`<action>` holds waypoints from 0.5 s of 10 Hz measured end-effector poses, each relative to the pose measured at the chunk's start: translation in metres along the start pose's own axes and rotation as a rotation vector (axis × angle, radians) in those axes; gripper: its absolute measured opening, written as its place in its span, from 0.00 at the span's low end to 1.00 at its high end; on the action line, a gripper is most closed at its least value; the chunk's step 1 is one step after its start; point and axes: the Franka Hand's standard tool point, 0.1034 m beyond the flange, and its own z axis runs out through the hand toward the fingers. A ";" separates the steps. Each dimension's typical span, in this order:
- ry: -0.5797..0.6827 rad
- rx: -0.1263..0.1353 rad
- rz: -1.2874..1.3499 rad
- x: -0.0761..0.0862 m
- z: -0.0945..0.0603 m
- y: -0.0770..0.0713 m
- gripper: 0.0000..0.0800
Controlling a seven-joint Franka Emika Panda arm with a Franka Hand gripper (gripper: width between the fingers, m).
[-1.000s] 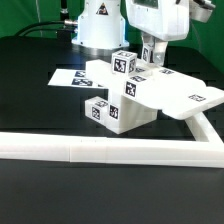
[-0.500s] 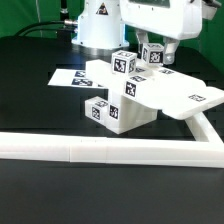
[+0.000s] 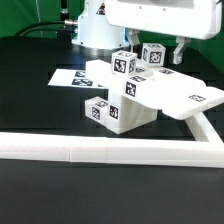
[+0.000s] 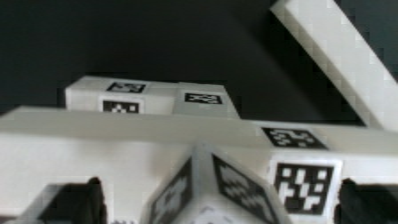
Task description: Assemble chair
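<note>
The chair parts are white and blocky, with black-and-white tags. In the exterior view a flat slab [image 3: 175, 97] lies tilted on a block with a tagged cube [image 3: 100, 111] at its front. Two tagged cubes [image 3: 123, 64] [image 3: 154, 56] stand up at the back. My gripper [image 3: 160, 52] hangs over the right-hand back cube, fingers spread to either side of it and not touching. In the wrist view the gripper [image 4: 222, 203] shows dark fingers [image 4: 80, 200] wide apart, with that tagged cube [image 4: 240, 185] between them and the slab [image 4: 107, 135] beyond.
The marker board [image 3: 72, 77] lies flat behind the parts on the black table. A long white L-shaped rail [image 3: 110, 150] runs along the front and turns back at the exterior view's right [image 3: 203, 128]. The robot base [image 3: 98, 30] stands behind.
The gripper has stayed in the same place. Its fingers have opened off the tagged cube, which stays on the assembly.
</note>
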 end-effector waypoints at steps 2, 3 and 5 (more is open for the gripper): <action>0.007 -0.007 -0.161 -0.001 0.000 -0.002 0.81; 0.006 -0.007 -0.239 -0.001 0.000 -0.001 0.81; 0.006 -0.007 -0.390 0.000 0.000 0.000 0.81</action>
